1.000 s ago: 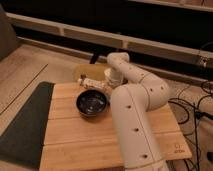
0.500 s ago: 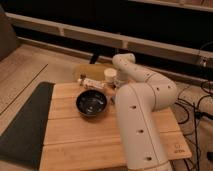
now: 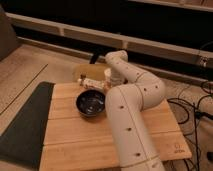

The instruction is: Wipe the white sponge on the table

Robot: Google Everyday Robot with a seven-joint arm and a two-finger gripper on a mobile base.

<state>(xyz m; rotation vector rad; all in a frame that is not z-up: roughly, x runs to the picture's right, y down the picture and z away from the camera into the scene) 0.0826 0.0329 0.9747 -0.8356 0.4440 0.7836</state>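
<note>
1. We see one thick white robot arm [image 3: 132, 115] rising from the near right of a light wooden table [image 3: 75, 145] and bending back toward its far edge.
2. The gripper [image 3: 108, 82] sits at the far edge, near the middle, mostly hidden behind the arm's last joint; we cannot tell how it is set.
3. A white round-topped container shows right behind the gripper, above the far edge. Whether the sponge touches the wood we cannot tell.
4. A black bowl [image 3: 91, 104] stands just in front, and a small tube-shaped thing [image 3: 92, 83] lies along the far edge beside the gripper.
5. In our judgement, a wide wiping stroke could knock that tube off the edge or nudge the bowl, since both crowd the gripper.
6. A dark mat [image 3: 22, 127] lies on the floor along the table's left edge; cables [image 3: 192, 107] trail at right, and dark panels with pale rails run behind.
</note>
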